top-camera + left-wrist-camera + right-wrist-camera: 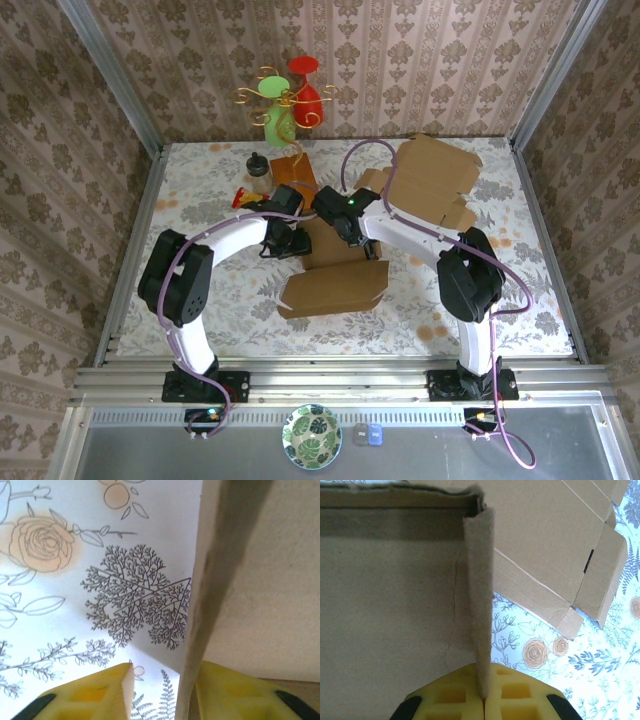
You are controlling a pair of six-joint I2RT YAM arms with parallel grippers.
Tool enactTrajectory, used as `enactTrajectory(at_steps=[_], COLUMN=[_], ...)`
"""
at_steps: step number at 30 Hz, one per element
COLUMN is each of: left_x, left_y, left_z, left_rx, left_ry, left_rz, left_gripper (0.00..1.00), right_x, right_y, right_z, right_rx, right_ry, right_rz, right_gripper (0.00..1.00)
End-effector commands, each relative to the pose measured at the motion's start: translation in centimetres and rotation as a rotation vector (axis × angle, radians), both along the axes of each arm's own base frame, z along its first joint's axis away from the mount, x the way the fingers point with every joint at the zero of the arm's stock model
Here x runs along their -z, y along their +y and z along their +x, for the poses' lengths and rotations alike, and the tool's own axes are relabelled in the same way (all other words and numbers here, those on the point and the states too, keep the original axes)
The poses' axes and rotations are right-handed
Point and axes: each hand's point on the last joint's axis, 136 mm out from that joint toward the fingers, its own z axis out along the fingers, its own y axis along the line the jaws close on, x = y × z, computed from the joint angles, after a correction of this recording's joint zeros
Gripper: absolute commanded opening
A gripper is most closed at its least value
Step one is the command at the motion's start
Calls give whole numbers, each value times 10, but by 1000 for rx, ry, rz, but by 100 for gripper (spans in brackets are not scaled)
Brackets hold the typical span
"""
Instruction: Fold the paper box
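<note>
Brown corrugated cardboard box (335, 280), part-folded, sits mid floral-print counter (220, 300). I read right end effector (484, 700) clamped on upright side wall (479, 580). Left end effector (166, 672) apart, straddling raised panel (200, 605). Step: erecting walls. Next, I judge: re-grip panel, fold inward.

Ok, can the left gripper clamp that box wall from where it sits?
Probably yes: the wall stands inside the open left gripper, between its fingers, with nothing else in the gap.
</note>
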Motion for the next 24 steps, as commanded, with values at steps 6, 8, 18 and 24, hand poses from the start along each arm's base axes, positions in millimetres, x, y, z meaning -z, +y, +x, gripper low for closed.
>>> enactTrajectory(at_steps=[6, 8, 18, 24], left_x=[-26, -29, -71, -114], left_y=[-8, -8, -8, 23], left_z=[-8, -9, -2, 13], left_rx=[2, 5, -22, -97], left_ry=[37, 40, -24, -142], left_rz=[-65, -77, -161, -162], left_gripper=[52, 53, 55, 53], right_x=[23, 25, 40, 55], right_y=[-17, -17, -23, -36], right_z=[-8, -8, -14, -28], right_rx=[90, 94, 167, 318], right_ry=[68, 74, 128, 179], right_rz=[8, 17, 67, 152], right_gripper=[0, 0, 0, 0])
